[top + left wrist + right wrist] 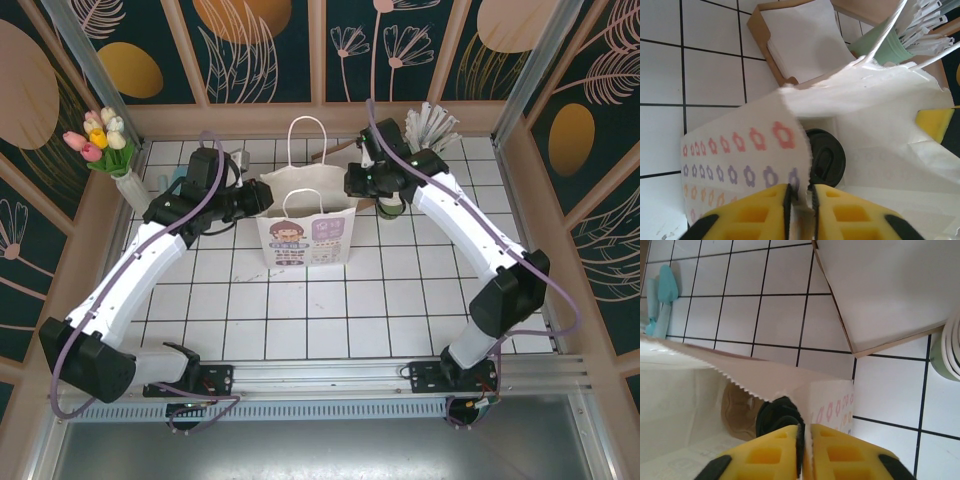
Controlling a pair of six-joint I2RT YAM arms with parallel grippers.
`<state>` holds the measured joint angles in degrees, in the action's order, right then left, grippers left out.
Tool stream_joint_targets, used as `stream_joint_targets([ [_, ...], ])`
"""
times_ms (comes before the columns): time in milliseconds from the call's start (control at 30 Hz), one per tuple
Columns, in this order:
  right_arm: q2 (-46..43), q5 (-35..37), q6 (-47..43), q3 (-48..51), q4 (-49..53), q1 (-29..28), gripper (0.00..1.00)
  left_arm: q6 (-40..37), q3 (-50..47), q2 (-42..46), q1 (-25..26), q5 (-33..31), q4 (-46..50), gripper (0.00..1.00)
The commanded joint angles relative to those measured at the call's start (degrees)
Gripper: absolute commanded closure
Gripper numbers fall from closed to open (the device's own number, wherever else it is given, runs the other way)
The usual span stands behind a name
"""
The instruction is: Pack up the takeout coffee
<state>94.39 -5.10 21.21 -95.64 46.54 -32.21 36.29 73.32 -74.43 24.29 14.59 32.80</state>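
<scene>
Both arms lean in over the white paper bag (305,240) with flower print. The left gripper (800,197) and the right gripper (803,437), yellow-padded, each pinch the bag's serrated rim, jaws nearly closed. The takeout coffee cup's round black plastic lid (826,157) sits down inside the bag

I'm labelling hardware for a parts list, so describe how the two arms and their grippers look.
Both arms have white link shells with black joint housings and black bases. A purple cable loops along the left arm and the right arm. The left gripper and right gripper have yellow fingers with square recesses and dark inner pads.
</scene>
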Motion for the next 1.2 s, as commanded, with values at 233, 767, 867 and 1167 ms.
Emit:
stream_joint_targets([
  [233, -1.71, -2.14, -6.48, -7.83, 2.2, 2.17, 0.38, -0.54, 4.1, 0.75, -0.34, -2.55, -0.15, 0.46],
  [767, -4.54, 1.66, -9.47, 1.83, -10.47, 31.01, 0.39, 6.65, -12.11, 17.75, -3.72, -30.64, -18.58, 0.02],
  [867, -0.19, -3.85, -11.91, -0.43, -9.89, 34.36, 0.48, 8.33, -14.34, 17.41, -3.88, -31.07, -21.1, 0.01],
  [1167, 11.05, -6.02, -13.67, -10.79, -8.28, 35.79, 0.66, 9.38, -13.07, 11.31, -4.08, -30.32, -20.05, 0.02],
])
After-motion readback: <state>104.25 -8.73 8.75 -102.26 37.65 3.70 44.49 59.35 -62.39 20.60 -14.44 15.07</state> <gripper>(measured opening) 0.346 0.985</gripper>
